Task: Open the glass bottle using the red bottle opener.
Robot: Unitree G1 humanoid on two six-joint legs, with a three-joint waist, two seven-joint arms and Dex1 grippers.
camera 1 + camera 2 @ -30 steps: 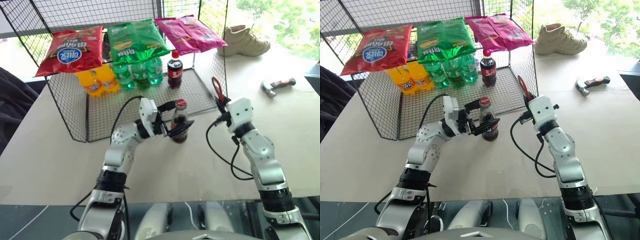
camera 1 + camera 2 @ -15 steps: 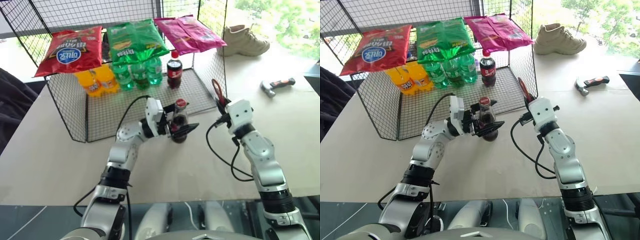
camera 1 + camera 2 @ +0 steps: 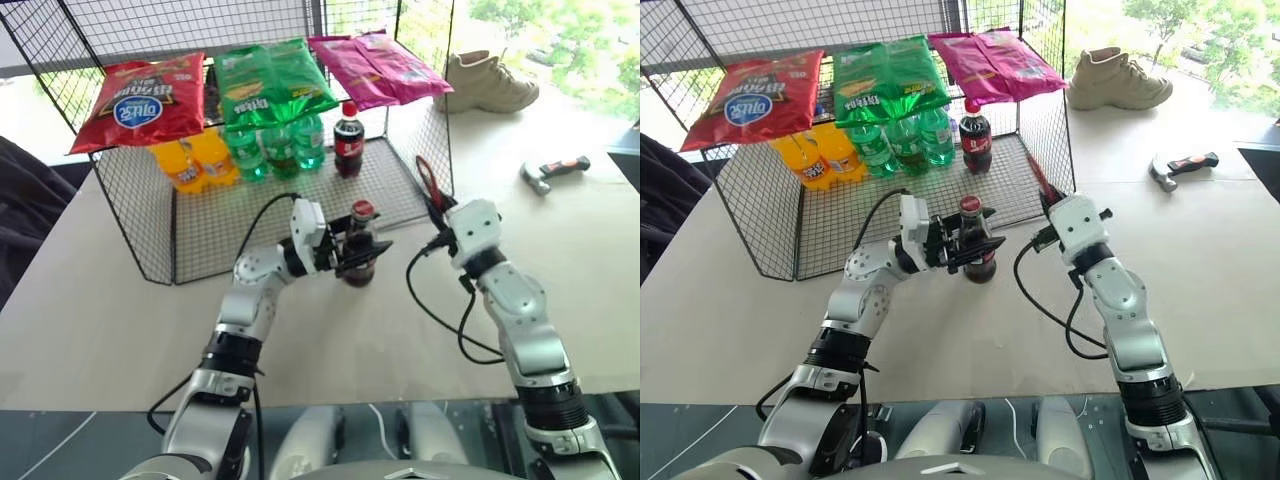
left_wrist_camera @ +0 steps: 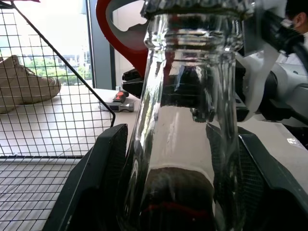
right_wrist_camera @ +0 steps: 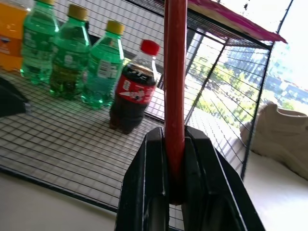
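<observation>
Here we see the glass bottle (image 3: 360, 246) standing upright on the tabletop (image 3: 120, 330) just before the wire rack (image 3: 200, 215), our left tool (image 3: 362, 258) flanking its body. That tool now grips it. Our right tool (image 5: 174, 163) is clenched on the red bottle opener (image 5: 174, 72), near the bottle's right.

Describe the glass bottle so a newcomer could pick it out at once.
Start at the wire rack holding snack bags and drinks. On the table just in front of it, the glass bottle stands between the left gripper fingers. Unlike the plastic cola bottle inside the rack, it is slimmer, long-necked, metal-capped.
</observation>
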